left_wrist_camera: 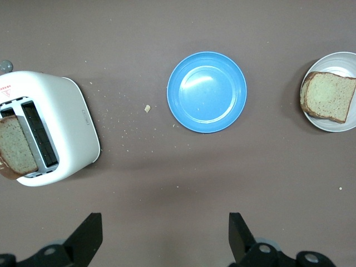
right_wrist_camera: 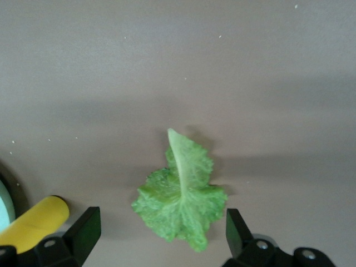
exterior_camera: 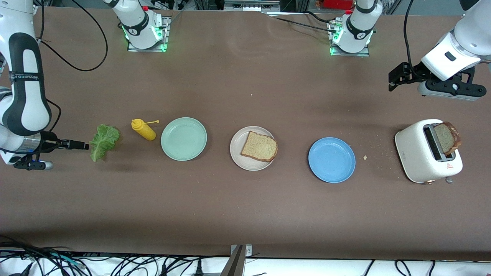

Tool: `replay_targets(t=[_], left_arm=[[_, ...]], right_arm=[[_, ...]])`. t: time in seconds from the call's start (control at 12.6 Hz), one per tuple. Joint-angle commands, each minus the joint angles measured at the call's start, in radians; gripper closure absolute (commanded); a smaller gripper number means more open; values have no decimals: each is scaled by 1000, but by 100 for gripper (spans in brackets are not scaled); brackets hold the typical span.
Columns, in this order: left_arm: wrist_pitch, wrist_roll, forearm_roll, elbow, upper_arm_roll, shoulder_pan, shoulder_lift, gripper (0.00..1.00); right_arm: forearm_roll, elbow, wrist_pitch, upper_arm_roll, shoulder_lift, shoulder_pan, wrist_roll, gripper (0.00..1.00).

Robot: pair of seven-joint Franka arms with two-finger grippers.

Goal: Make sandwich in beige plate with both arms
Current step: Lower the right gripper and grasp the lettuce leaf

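A brown surface (exterior_camera: pixel 245 214) carries a row of items between two white robot arms. At the centre sits the beige plate (exterior_camera: pixel 237 151) bearing a single slice of bread (exterior_camera: pixel 259 146), the only part of the sandwich on it. Toward the right arm's end are a pale green plate (exterior_camera: pixel 183 138), a yellow squeeze bottle (exterior_camera: pixel 143 129) standing upright, and a ruffled lettuce leaf (exterior_camera: pixel 103 141) flat on the surface. Toward the left arm's end are a blue plate (exterior_camera: pixel 332 160), a few crumbs, and a white toaster (exterior_camera: pixel 422 153) with a second slice (exterior_camera: pixel 447 137) standing up out of one slot. The right tool (right_wrist_camera: pixel 161 236) hangs low over the lettuce, fingers spread wide to either side of the leaf and gripping nothing. The left tool (left_wrist_camera: pixel 164 239) is raised above bare surface near the toaster, likewise fully open and empty.
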Motion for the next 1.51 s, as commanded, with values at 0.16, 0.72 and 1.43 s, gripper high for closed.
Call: replay_targets(t=[0.16,0.72,1.43], left_arm=[[-7,10,-17,20,2,5,9,0],[-7,10,-17,20,2,5,9,0],[-7,10,-17,20,2,5,9,0]], right_arm=[[-62,-193,163,90,-103,0,165,1],[-66,-317,313,105,-89,-3,166,1],[-92,-325,399,104,23,-20,151,7]])
